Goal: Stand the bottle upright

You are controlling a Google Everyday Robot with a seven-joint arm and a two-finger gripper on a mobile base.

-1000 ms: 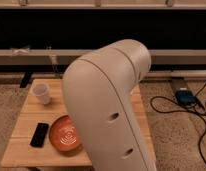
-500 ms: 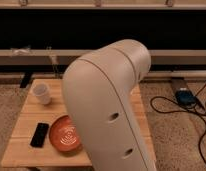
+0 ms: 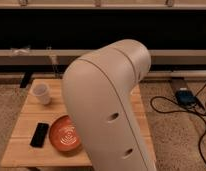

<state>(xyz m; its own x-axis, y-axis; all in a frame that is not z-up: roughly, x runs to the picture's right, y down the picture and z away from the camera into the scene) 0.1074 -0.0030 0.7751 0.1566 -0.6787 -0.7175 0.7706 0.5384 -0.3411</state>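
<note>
Blocking view: arm; pincer, bottle not visible.

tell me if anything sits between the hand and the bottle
Cannot tell: the robot's own arm fills the middle of the view, hiding both the hand and the bottle. Only a white cup, orange plate and black phone show.

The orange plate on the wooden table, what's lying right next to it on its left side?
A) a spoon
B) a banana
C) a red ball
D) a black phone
D: a flat black phone lies on the table left of the orange plate. The big arm hides the gripper.
</note>
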